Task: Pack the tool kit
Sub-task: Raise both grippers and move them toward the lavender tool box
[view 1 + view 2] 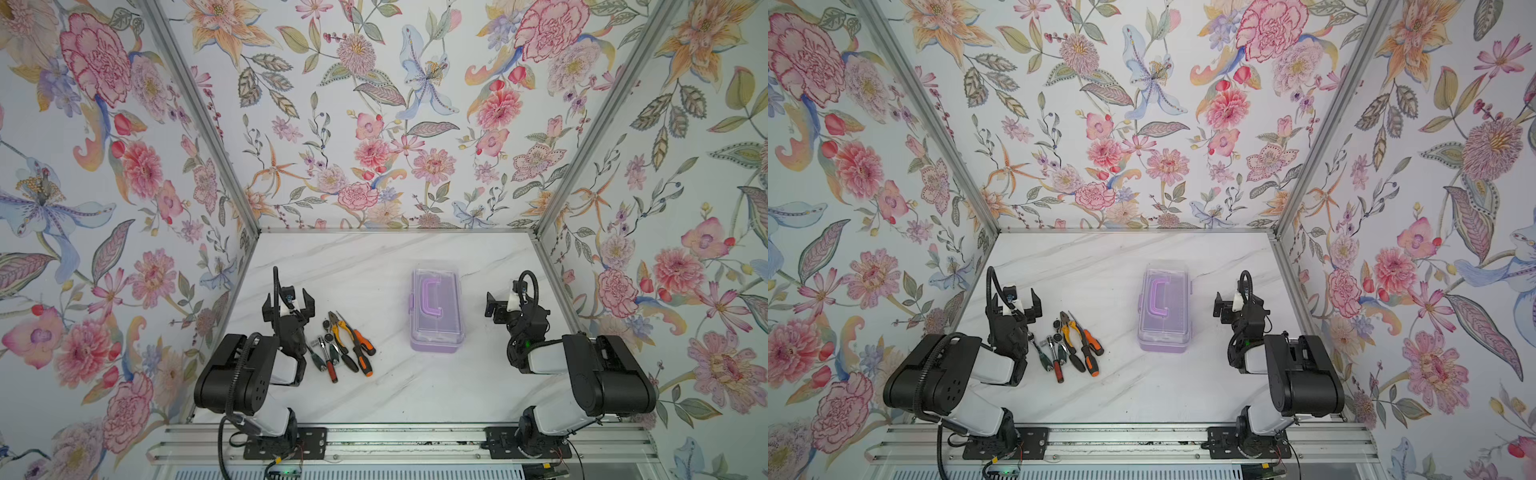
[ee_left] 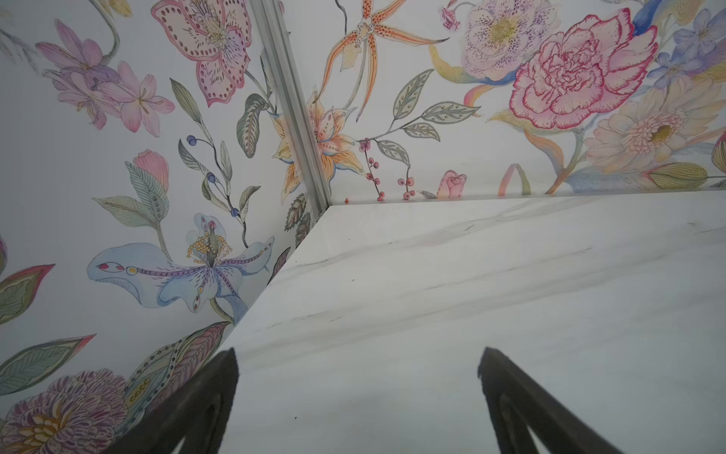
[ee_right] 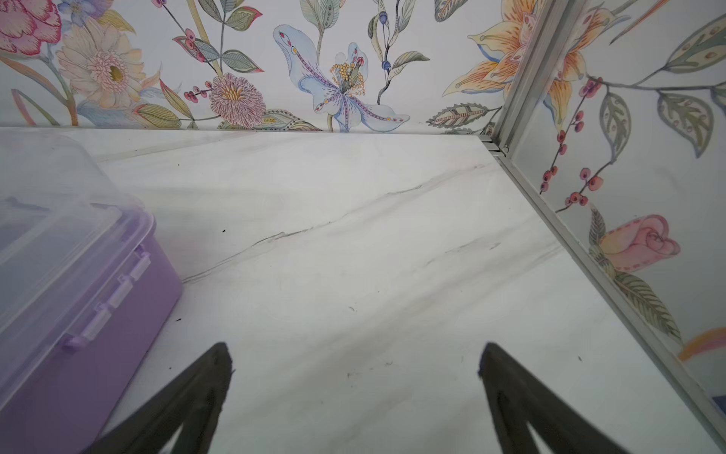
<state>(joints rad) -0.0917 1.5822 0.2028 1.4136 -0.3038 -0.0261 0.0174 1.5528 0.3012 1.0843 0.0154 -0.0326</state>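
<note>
Both arms stand with their jaws spread wide and empty over the white marble-look table [image 1: 374, 395]. The left gripper [image 1: 287, 302] is just beside the loose tools, which lie on the table to its right. They are yellow-handled pliers [image 1: 337, 332], orange-and-black screwdrivers [image 1: 360, 351] and small ratchets [image 1: 319, 356], with handles toward the robot and long axes running roughly front to back. The lilac box [image 1: 436, 316] sits between the arms with its clear lid shut and its purple handle [image 1: 430, 297] on top. Its long side also runs front to back, and it lies to the left of the right gripper [image 1: 490, 306], the nearer one. In the right wrist view, the small clips [image 3: 118, 291] on the box's flank may be hinges or latches; the view does not settle it. No brand or lettering is legible.
</note>
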